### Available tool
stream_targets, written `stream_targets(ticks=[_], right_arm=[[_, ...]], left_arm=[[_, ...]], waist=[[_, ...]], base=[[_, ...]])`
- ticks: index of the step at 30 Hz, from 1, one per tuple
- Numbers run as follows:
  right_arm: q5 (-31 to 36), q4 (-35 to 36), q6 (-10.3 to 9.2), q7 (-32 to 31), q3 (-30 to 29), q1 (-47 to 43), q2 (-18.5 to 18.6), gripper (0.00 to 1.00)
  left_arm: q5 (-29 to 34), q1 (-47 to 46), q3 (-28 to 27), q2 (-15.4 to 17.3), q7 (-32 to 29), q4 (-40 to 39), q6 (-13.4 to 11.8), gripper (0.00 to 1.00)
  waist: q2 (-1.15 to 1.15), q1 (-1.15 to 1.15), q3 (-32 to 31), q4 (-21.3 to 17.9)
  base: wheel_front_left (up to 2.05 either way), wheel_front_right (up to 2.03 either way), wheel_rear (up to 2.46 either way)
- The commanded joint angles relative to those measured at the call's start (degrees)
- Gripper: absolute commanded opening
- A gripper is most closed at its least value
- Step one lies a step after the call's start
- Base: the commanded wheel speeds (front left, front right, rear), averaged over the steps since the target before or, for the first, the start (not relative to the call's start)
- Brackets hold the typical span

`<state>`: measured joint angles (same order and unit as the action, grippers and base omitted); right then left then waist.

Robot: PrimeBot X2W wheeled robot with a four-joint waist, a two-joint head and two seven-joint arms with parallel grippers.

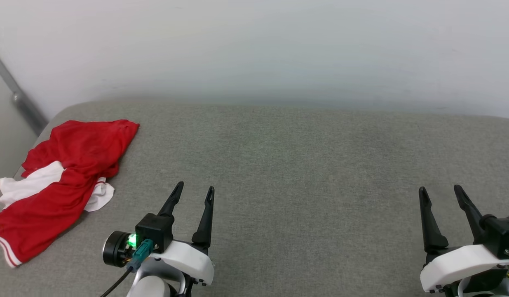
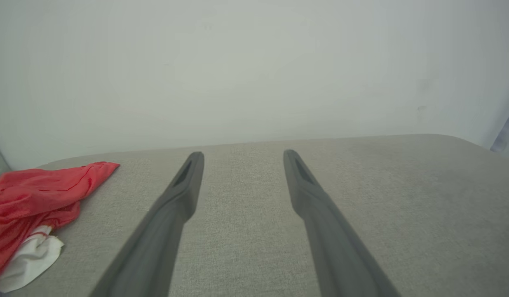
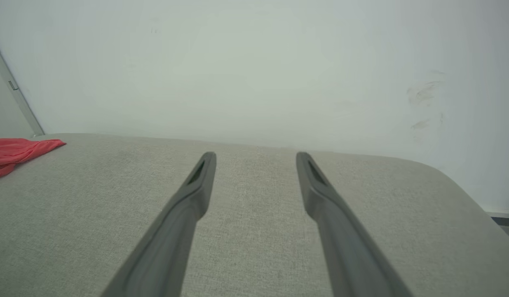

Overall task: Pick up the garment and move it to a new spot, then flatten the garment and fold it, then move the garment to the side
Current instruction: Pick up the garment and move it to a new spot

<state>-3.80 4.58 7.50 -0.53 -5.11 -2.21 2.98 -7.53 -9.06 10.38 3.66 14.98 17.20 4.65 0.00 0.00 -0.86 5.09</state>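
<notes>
Head view: the garment (image 1: 73,165) lies crumpled at ten o'clock from the left gripper (image 1: 195,187), well apart from it. The right gripper (image 1: 439,189) is farther off, and both pairs of fingers are spread and empty.
Left wrist view: the garment (image 2: 36,194) sits at nine o'clock on the grey padded surface (image 2: 361,198).
Right wrist view: the garment (image 3: 15,150) is at ten o'clock, with a white wall (image 3: 254,62) behind.

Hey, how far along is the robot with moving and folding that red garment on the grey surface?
Done: nothing yet. The garment lies crumpled at the left end of the grey padded surface, with its white panels bunched up. In hand: nothing. The left gripper and right gripper are both open, empty and clear of the cloth. Left: picking it up, moving it, flattening, folding, then setting it aside.
</notes>
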Motion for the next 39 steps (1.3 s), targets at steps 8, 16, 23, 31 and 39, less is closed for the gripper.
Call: stream_targets(ticks=[8,16,23,31,39], right_arm=[[1.0,1.0,-0.02,0.2,0.3,-0.4,-0.1,1.0],[0.6,1.6,-0.02,-0.3,1.8,-0.1,-0.1,1.0],[0.2,1.3,-0.02,-0.6,4.2,0.9,-0.1,1.0],[0.9,1.2,-0.02,-1.1,7.1,2.9,-0.1,1.0],[1.1,0.1,-0.03,-1.1,9.4,5.0,-0.1,1.0]], left_arm=[[-0.7,-1.4,-0.8,-0.1,0.3,0.5,-0.1,1.0],[-1.4,-1.4,-2.5,0.0,0.2,0.2,-0.5,1.0],[-1.8,-1.5,-3.5,0.0,0.2,0.1,-0.6,1.0],[-2.5,-0.6,-5.2,-0.2,0.2,-0.8,-1.4,1.0],[-2.5,0.9,-7.6,-0.2,0.2,-2.7,-2.0,1.0]], waist=[[0.0,0.0,0.2,5.7],[0.0,0.0,0.7,13.0],[0.0,0.0,1.2,20.0],[0.0,0.0,2.2,25.0],[0.0,0.0,3.2,25.5]], base=[[0.0,0.0,0.0],[0.0,0.0,0.0],[0.0,0.0,0.0],[0.0,0.0,0.0],[0.0,0.0,0.0]])
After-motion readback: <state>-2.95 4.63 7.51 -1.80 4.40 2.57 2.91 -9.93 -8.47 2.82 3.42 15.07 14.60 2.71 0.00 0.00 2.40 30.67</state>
